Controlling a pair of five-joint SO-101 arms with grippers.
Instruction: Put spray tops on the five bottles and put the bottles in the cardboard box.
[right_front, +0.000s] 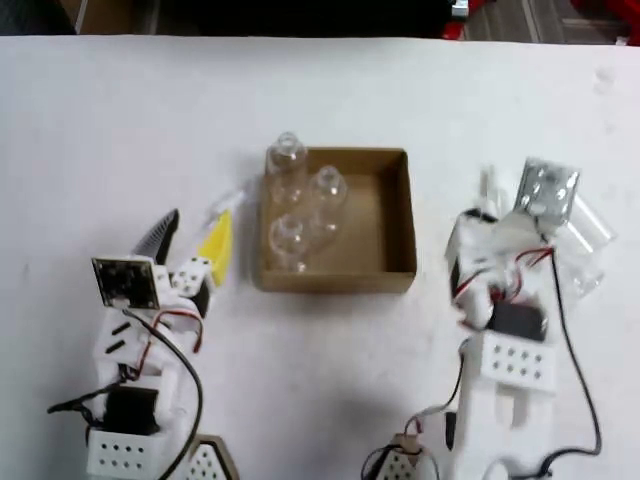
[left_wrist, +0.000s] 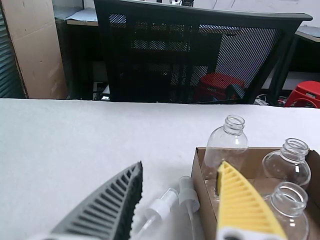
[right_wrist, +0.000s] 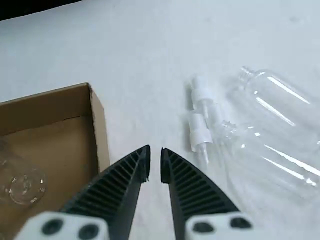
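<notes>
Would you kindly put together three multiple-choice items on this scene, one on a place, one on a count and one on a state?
1. Where are the two lying bottles?
A. in the cardboard box
B. on the table by the right arm
C. in the left hand

2. How many upright bottles are there?
A. one
B. three
C. five

3. How are the upright bottles' necks?
A. bare and open
B. fitted with spray tops
C. wrapped in tape

Answers:
1 B: the right wrist view shows both on their sides on the white surface, outside the box.
2 B: the high view shows three standing at the box's left side.
3 A: the left wrist view shows each neck as an open threaded ring.
</notes>
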